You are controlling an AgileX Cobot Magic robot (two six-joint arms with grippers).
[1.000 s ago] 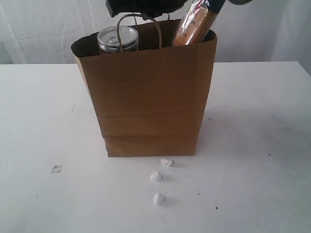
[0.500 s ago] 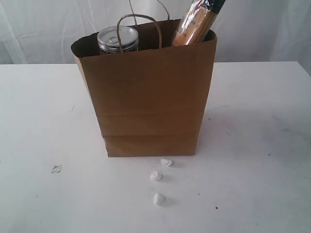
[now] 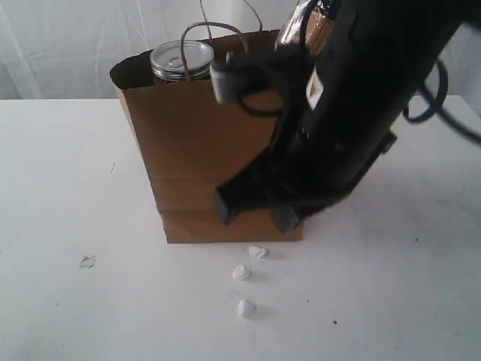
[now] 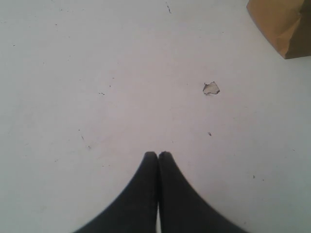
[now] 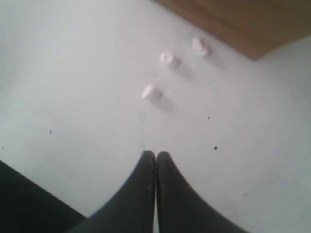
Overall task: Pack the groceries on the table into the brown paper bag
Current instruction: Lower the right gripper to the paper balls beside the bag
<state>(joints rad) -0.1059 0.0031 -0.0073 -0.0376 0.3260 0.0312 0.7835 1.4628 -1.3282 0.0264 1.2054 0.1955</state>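
Right pincer: both black fingers are pressed flat together with nothing between them, pointing down at the wide flat white tabletop. The tips don't touch it. Just past the tips there are three small white lumps in a loose line, and beyond those the bottom edge of the tall brown kraft paper bag.

Left pincer is the same deal, pinched closed and empty. It's over bare table on the left side, with a little torn greyish scrap lying ahead of it and the bag's lower corner further off.

From the outside camera, the bulky black right arm fills the near right and covers the bag's right half. The bag stands upright mid-table, and the farthest lump sits just beside its base. At the bag's left a clear jar with a round lid pokes above the rim. At its right the top of the long spaghetti packet sticks out above the arm. The twisted paper loop handles stand up between them.
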